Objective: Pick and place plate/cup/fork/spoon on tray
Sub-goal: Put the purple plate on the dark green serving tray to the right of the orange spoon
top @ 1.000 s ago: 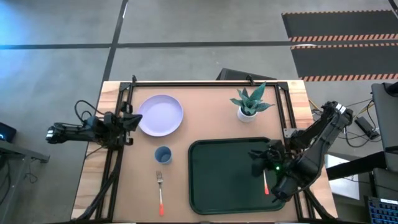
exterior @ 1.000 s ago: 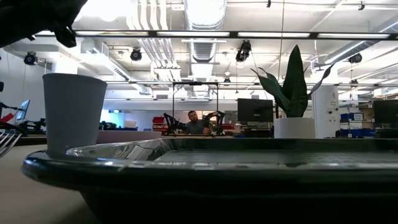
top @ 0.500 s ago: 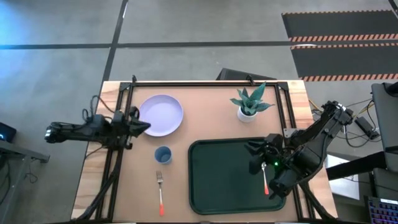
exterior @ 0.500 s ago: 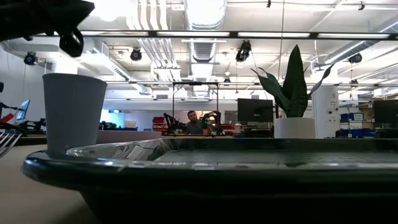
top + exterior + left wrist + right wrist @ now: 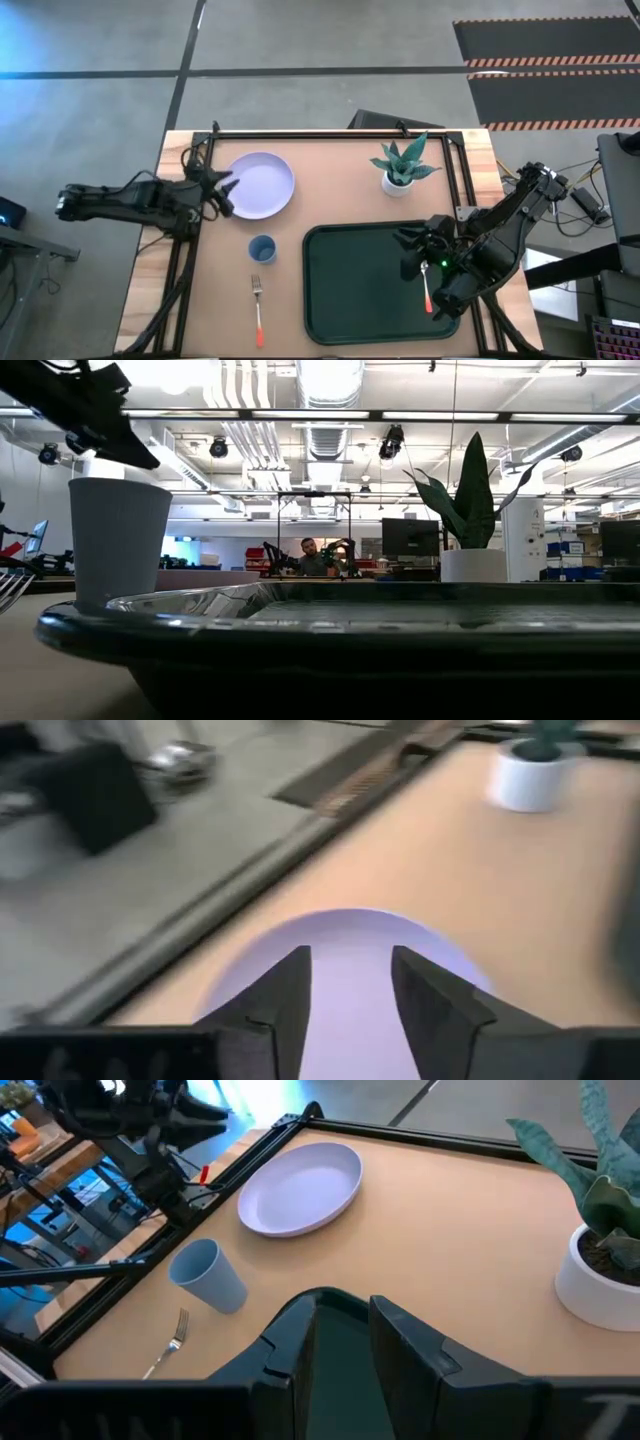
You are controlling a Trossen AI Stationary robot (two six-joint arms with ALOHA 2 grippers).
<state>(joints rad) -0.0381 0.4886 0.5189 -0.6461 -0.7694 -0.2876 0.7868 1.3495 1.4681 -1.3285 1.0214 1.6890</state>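
Note:
The lavender plate [image 5: 262, 185] lies flat at the table's far left. My left gripper [image 5: 226, 192] stands open over the plate's left rim [image 5: 340, 935]; it does not touch the plate. The blue cup [image 5: 262, 248] stands upright near the plate. The fork [image 5: 258, 312] lies near the front edge, tines pointing away. The dark green tray [image 5: 350, 285] lies at the front right. On the tray's right part lies the spoon [image 5: 427, 294]; its orange-red handle and some of its silver part show under my right arm. My right gripper [image 5: 410, 252] hovers open over the tray, holding nothing.
A white pot with a green plant [image 5: 400, 170] stands at the far right, beyond the tray. Black frame rails [image 5: 190, 250] run along the table's left, far and right sides. Bare table lies between the plate and the plant.
My left gripper has swung a little toward the plate, tipped down toward its left rim, and opened its fingers. The plate, cup, fork and spoon have stayed where they were.

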